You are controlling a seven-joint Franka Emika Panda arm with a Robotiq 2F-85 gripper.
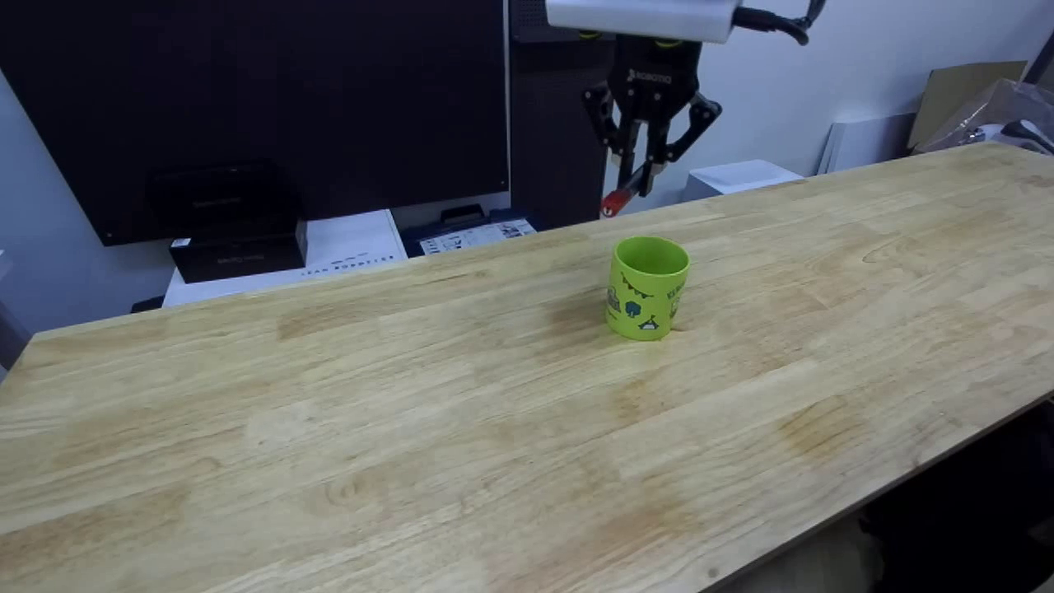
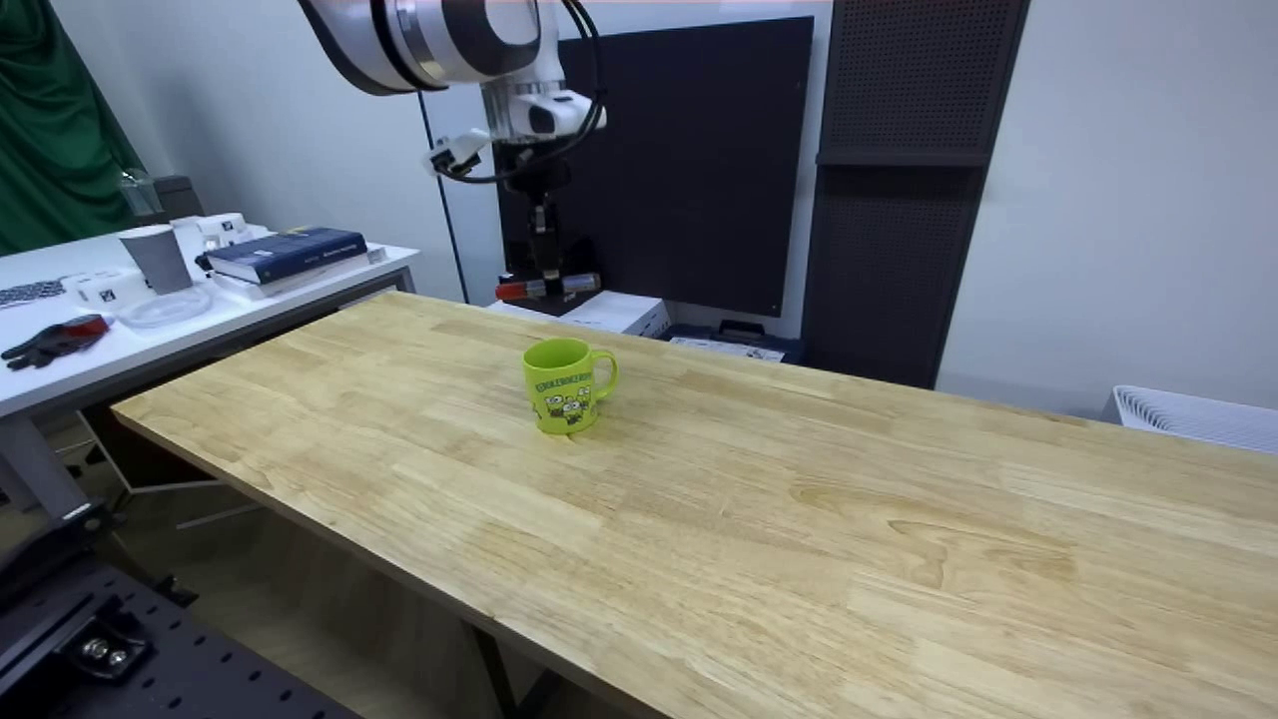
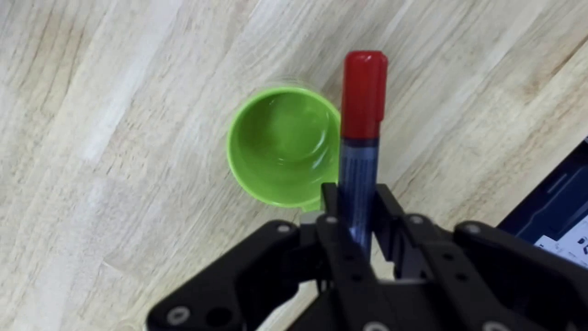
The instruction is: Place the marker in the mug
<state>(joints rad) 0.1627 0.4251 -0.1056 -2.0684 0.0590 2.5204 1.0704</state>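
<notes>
"Wooden tabletop [image 3: 115, 193], pale and streaked, fills the left of the wrist view. What comes next, going right?"

"The mug [image 3: 282, 147], lime green, with its mouth toward the camera. It sits at ten o'clock from the fingertips [image 3: 330, 197], and its handle [image 3: 312, 206], partly hidden, points to five o'clock."

"And the marker [image 3: 359, 151]?"

"Next along, overlapping the right side of the mug's rim in that view. Its red cap [image 3: 364, 94] points to twelve o'clock. The gripper [image 3: 354, 197] pinches it by the bluish barrel [image 3: 358, 170], one finger at nine o'clock of it, the other at three."

"Then the right edge?"

"It shows a dark blue case [image 3: 551, 202] with a printed sheet [image 3: 569, 246], toward three o'clock from the grip."

"How does the marker hang in an exterior view?"

"Nearly level, crosswise in the fingertips: the cap at nine o'clock of them, the bluish end [image 2: 586, 283] at three. Below, at six o'clock, the mug stands upright on the tabletop, its handle turned to three."

"So marker and mug are apart?"

"Yes. In both exterior views the marker is up in the air, above the mug's rim, and the mug stands at about six o'clock from it."
</notes>
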